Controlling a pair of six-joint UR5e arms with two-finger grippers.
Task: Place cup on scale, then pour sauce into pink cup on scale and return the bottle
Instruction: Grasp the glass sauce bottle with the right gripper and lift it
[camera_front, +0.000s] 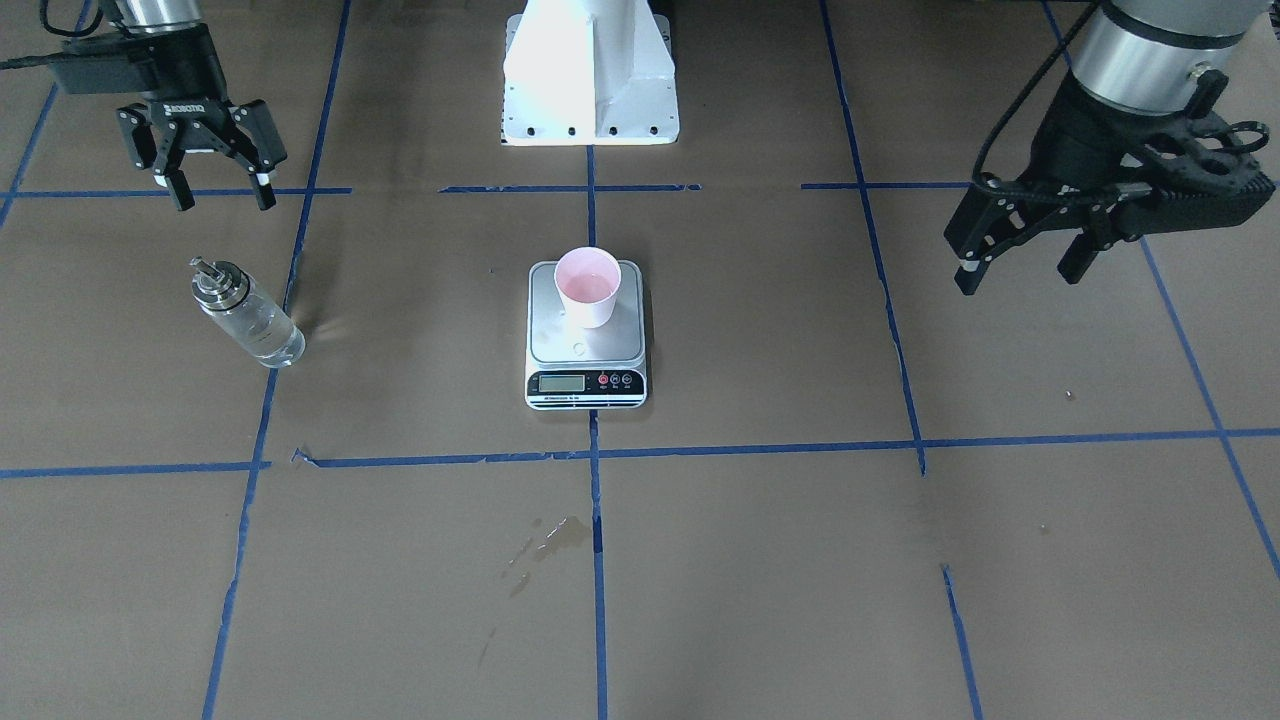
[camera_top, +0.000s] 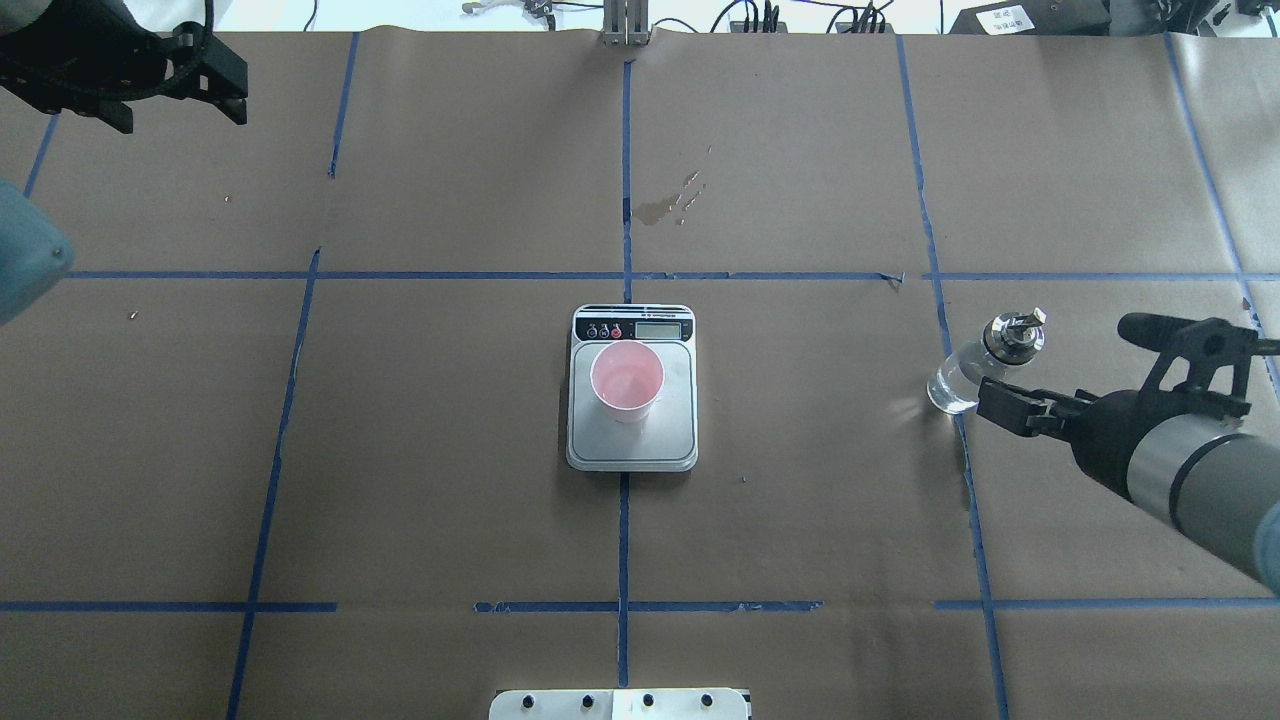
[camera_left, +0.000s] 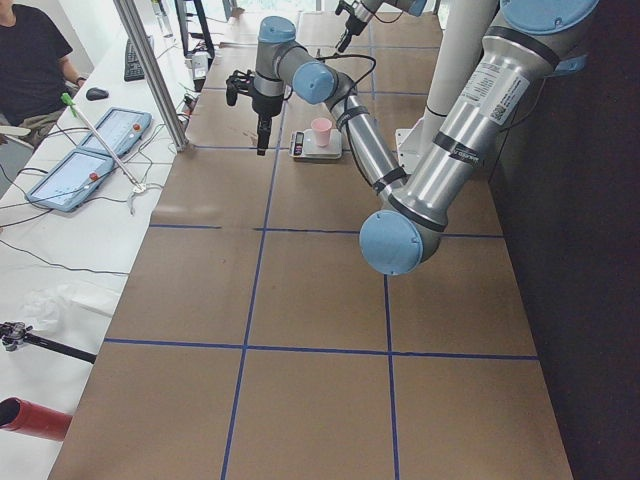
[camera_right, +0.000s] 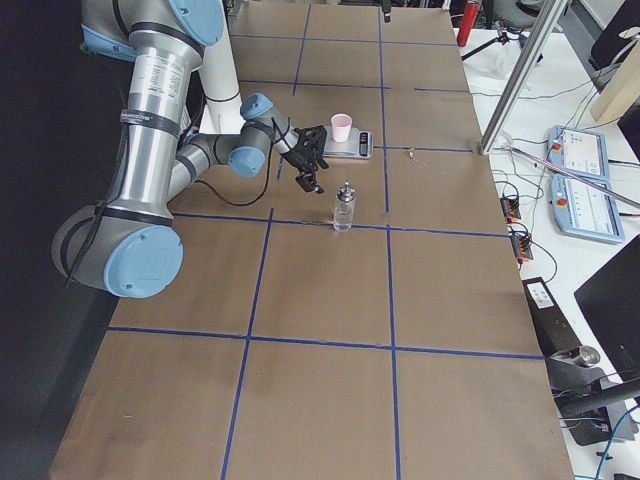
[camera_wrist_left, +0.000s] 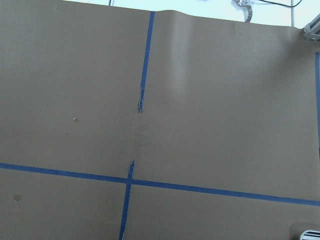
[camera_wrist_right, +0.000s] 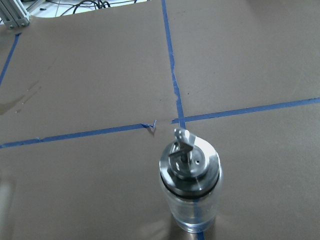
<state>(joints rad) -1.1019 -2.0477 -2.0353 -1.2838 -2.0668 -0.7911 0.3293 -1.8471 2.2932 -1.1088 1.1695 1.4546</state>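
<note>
The front view shows right gripper (camera_front: 222, 196) and left gripper (camera_front: 1018, 277) spread wide, empty, cup (camera_front: 588, 287) on scale (camera_front: 558, 346) mid-table; the right wrist view shows only the upright bottle (camera_wrist_right: 190, 190).

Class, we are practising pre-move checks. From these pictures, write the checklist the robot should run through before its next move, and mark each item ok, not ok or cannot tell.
1. The cup stands upright on the scale: ok.
2. The bottle stands upright: ok.
3. The right tool is open, empty and close to the bottle: ok.
4. The left tool is open and well off to the side of the scale: ok.
5. The display is on and zeroed: cannot tell, too small to read.
6. Something has already been poured into the cup: cannot tell.
</note>
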